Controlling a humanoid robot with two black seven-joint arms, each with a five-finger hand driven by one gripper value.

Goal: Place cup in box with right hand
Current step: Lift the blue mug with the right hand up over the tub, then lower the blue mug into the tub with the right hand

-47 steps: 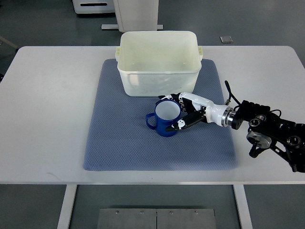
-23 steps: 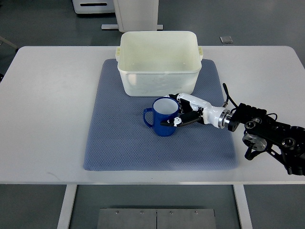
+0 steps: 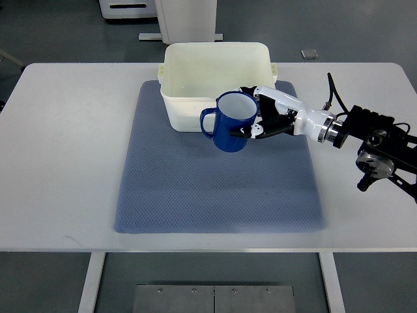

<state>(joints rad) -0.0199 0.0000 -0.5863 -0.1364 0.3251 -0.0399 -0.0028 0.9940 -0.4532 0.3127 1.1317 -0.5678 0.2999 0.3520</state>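
top view | right hand fingers wrapped round blue cup | cup lifted off the mat since half a second ago, now in front of the white box front wall, handle pointing left | tabletop

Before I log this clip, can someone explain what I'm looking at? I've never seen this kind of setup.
This is one camera looking steeply down from the robot's own side. The jointed black arm entering from the right ends in a white, fingered right robot hand, which grips a blue cup, handle pointing left. The cup overlaps the near wall of an empty white box, not yet inside it. The box stands on a blue mat covering a white table. The left arm is out of view.
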